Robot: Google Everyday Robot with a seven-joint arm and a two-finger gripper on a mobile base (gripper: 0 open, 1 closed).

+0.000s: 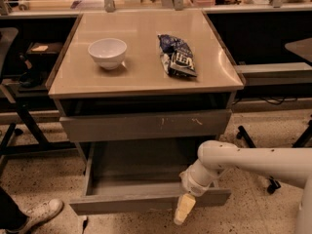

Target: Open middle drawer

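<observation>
The middle drawer (127, 203) is the wide, shallow grey drawer with a plain front. It stands pulled out below the cabinet top, and its bare grey interior (139, 167) is in view. My gripper (184, 210) hangs at the right part of the drawer's front edge, at the end of my white arm (243, 162), which comes in from the right. Above it, the taller grey drawer front with pale scratch marks (146, 126) is pushed in.
A white bowl (107, 52) and a dark snack bag (177, 56) lie on the beige cabinet top (141, 79). A person's white shoe (41, 213) is on the floor at the lower left. Chair bases and table legs stand at both sides.
</observation>
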